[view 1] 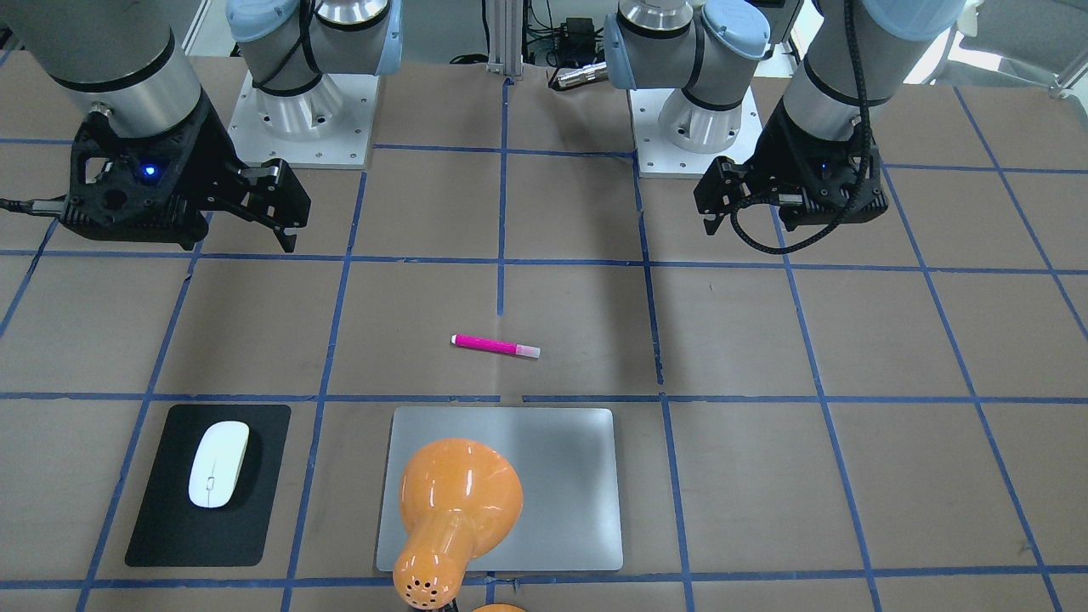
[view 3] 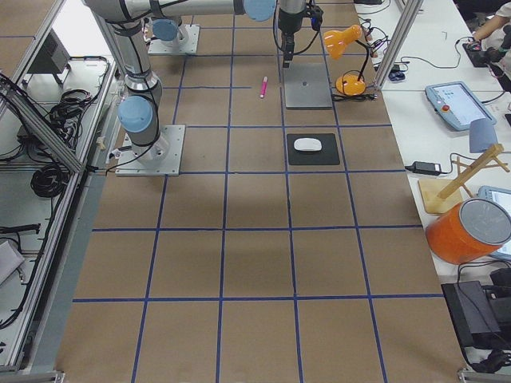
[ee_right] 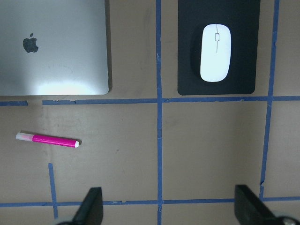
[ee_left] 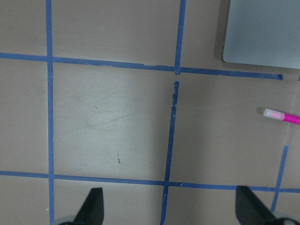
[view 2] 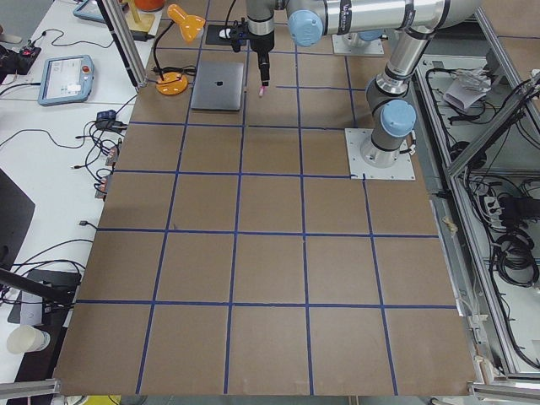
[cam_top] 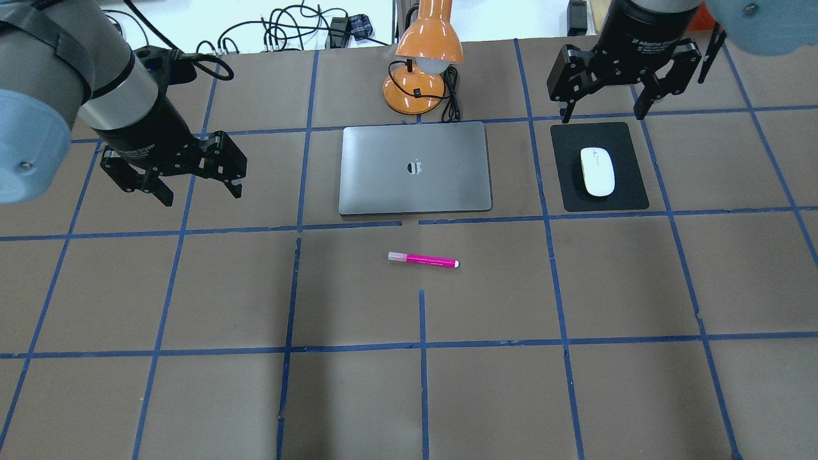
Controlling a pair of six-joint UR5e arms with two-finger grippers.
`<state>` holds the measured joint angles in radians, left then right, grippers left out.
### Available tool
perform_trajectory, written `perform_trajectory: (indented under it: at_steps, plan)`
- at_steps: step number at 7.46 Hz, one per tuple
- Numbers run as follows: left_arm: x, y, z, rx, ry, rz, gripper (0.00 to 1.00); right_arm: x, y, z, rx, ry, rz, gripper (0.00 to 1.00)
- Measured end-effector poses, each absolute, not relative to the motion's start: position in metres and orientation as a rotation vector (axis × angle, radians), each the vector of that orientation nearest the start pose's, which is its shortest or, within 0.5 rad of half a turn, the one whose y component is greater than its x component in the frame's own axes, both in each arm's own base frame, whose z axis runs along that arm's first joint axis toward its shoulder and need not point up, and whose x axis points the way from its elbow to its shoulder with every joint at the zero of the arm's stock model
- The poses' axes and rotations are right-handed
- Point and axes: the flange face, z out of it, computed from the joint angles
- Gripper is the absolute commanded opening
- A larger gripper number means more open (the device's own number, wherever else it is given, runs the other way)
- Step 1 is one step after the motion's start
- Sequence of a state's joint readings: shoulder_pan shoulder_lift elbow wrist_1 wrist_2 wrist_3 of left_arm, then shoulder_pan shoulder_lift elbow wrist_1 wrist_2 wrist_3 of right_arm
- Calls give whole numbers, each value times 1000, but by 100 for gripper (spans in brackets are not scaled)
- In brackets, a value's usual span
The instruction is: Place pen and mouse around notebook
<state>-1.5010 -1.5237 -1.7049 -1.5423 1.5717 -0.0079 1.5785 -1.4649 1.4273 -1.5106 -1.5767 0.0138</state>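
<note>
The silver-grey notebook (cam_top: 415,167) lies closed at the far middle of the table. On the table just in front of it lies the magenta pen (cam_top: 423,260), parallel to its near edge. To the notebook's right, the white mouse (cam_top: 597,171) rests on a black mat (cam_top: 571,191). My left gripper (cam_top: 202,195) hovers open and empty well left of the notebook. My right gripper (cam_top: 602,117) hangs open and empty high above the table, on the near side of the mat and mouse. The right wrist view shows the mouse (ee_right: 215,52), the pen (ee_right: 47,139) and the notebook (ee_right: 51,47) together.
An orange desk lamp (cam_top: 428,45) stands just behind the notebook, its cord beside its base. In the front-facing view the lamp head (view 1: 455,493) covers part of the notebook (view 1: 569,459). Blue tape lines grid the brown table.
</note>
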Motion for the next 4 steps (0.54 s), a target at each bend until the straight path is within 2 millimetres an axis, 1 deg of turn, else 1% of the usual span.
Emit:
perform_trajectory:
  at_steps: [2, 4]
  plan:
    - [-105, -470, 446, -91, 3133, 95, 100, 137, -533, 497, 10, 3148, 40, 100]
    - [-105, -468, 450, -33, 3135, 80, 100, 136, -533, 497, 11, 3148, 41, 100]
